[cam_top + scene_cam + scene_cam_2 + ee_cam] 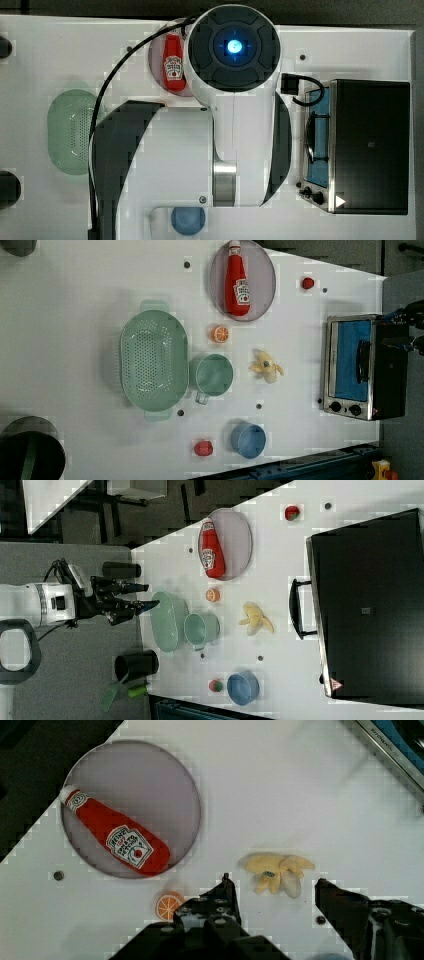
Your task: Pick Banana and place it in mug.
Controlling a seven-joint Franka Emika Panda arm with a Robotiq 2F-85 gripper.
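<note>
The pale yellow banana (266, 368) lies on the white table (75, 315), a short way to the left view's right of the pale green mug (214, 375). The mug stands upright and empty against the oval green basket (154, 360). The right view shows the banana (256, 618) and mug (200, 628) too. My gripper (145, 596) hangs open, high above the table, holding nothing. In the wrist view the banana (277, 870) lies far below, just beyond the gap between the dark fingers (225, 902) of the gripper (272, 882).
An orange slice (220, 334) lies near the mug. A ketchup bottle (237, 285) rests on a grey plate (265, 270). A blue cup (248, 440) and a red toy (203, 448) sit near the table's edge. A toaster oven (357, 367) stands beyond the banana.
</note>
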